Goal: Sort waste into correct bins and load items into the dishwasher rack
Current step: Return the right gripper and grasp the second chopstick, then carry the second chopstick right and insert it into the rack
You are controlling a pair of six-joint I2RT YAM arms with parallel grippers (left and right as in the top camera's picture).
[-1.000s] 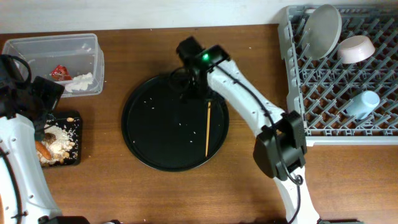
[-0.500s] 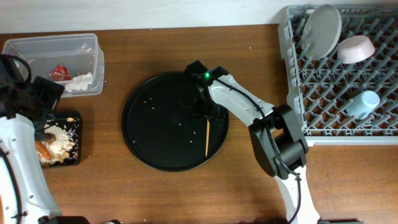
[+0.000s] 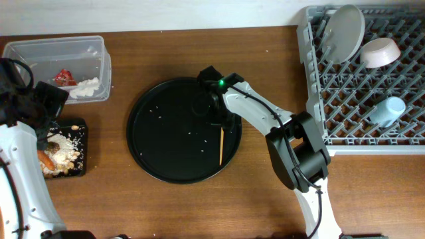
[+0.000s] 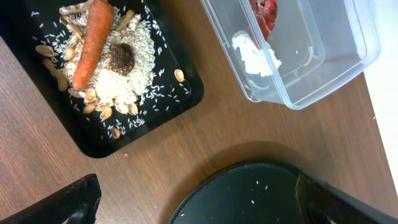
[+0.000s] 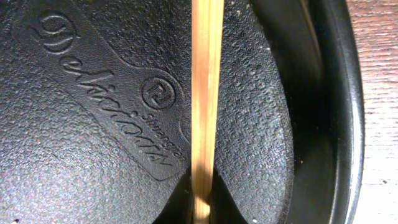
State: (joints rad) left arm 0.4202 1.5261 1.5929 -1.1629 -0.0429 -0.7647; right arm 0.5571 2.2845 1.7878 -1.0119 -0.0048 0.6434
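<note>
My right gripper is shut on the middle of a thin wooden chopstick lying on the large round black tray. In the right wrist view the chopstick runs straight up from between the closed jaws of the gripper. My left gripper hangs open over the wood beside the black shallow tray, which holds rice, a carrot and a brown lump. The clear tub holds a red wrapper and a white tissue.
The grey rack at the right holds a plate, a pinkish bowl and a light-blue cup. Rice grains are scattered over the round tray. The table's back edge lies just behind the tub.
My right gripper came down over the chopstick's middle and shut on it. The round tray slid slightly left. The left arm stayed still.
</note>
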